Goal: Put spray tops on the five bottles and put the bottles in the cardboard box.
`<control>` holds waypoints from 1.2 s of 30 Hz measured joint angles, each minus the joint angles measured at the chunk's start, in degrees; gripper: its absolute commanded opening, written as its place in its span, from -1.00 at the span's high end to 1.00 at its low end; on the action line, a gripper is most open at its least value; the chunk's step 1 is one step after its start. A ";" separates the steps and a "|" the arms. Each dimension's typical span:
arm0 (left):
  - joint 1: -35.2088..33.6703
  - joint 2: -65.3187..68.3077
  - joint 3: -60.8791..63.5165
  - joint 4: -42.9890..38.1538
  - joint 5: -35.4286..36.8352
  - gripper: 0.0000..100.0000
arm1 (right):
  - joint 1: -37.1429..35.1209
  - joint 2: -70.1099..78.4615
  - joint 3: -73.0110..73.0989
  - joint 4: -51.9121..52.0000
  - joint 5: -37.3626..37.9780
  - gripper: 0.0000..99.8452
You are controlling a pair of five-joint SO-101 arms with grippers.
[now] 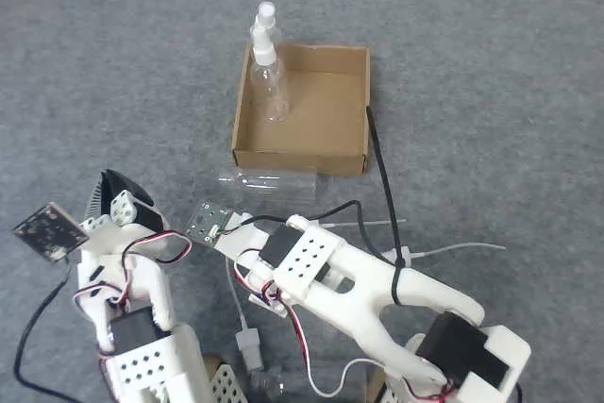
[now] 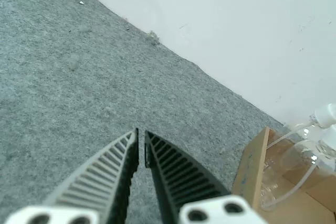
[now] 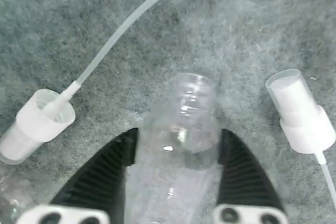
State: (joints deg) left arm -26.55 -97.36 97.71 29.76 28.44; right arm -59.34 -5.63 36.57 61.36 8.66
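Risk, cardboard box (image 1: 300, 159): a black cable (image 1: 377, 153) from the right arm runs along one side wall. My judgement is that a swing of that arm could drag the box or tip the two capped bottles (image 1: 271, 82) standing in its far corner.

Risk, open bottle (image 3: 181, 114): the wall is clear and smooth and the grip sits near the shoulder. It may slip or pivot when lifted, or buckle under pressure.

Risk, spray tops: one spray top (image 3: 39, 124) and a second spray top (image 3: 302, 116) lie on the carpet (image 3: 252, 24) just beside the neck. Either could be knocked away, or its long tube could catch.

Position: the right gripper (image 3: 178, 132) clasps the open bottle, one jaw against each side and the neck pointing out past the tips. The left gripper (image 2: 140, 136) is pressed together on nothing, well apart from the box. A loose bottle (image 1: 269, 179) lies on its side just in front of the box.
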 measured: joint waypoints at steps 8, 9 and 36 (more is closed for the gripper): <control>-0.09 0.00 0.00 0.00 0.00 0.98 | 2.37 0.00 -5.10 5.89 0.09 0.94; 0.00 0.00 0.00 0.00 0.00 0.98 | 3.25 0.00 -5.80 6.86 0.09 0.94; 0.00 0.00 0.00 0.00 0.00 0.98 | 13.80 -22.24 -4.75 13.98 0.09 0.94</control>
State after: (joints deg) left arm -26.55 -97.36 97.71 29.76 28.44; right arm -45.54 -27.87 31.82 75.34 8.75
